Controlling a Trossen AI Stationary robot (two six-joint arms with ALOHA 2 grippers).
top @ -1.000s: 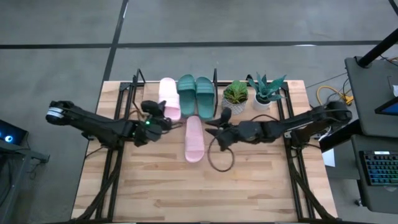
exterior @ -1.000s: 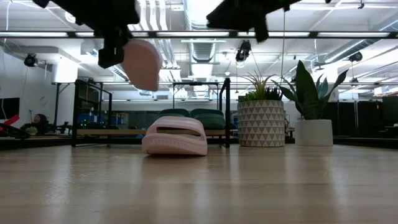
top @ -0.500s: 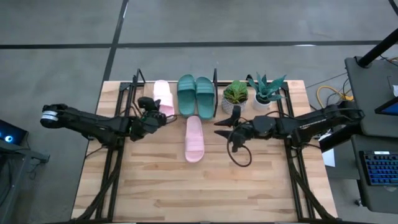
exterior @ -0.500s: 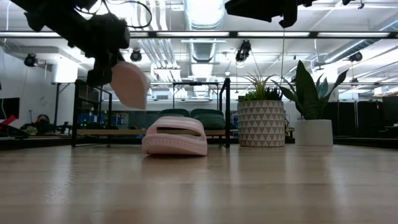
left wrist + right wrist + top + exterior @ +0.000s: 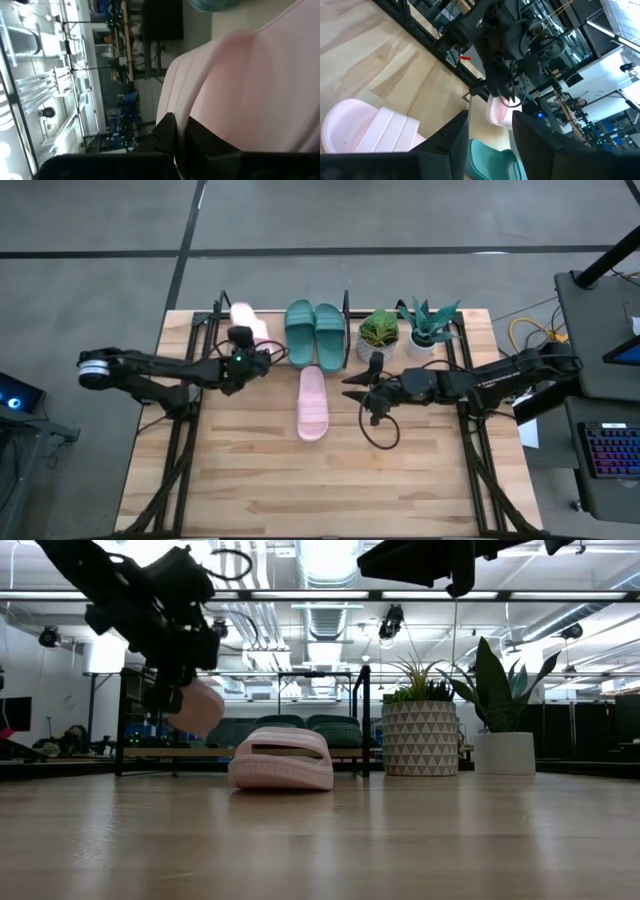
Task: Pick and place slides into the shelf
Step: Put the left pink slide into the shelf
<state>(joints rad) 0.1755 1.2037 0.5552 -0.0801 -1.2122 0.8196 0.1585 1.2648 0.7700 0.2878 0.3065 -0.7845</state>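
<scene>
Left arm stretched across from the table's left side, with the left gripper [image 5: 240, 352] up in the air at the left end of the shelf [image 5: 218, 314]. Fingers [image 5: 172, 137] shut tight on a pink slide [image 5: 244, 320], held off the table and tipped. Toe end over the shelf's left slot, probably not down on the board, though hard to be sure from above. Two green slides [image 5: 314, 332] side by side on the shelf, just right of the held one. Second pink slide [image 5: 313, 401] flat on the table [image 5: 300, 490], in front of the shelf. Right arm reaching in from the right side, right gripper [image 5: 362, 386] hanging over the table just right of that pink slide. Fingers [image 5: 445, 137] spread apart, holding nothing. Two potted plants [image 5: 405, 330] right of the shelf.
</scene>
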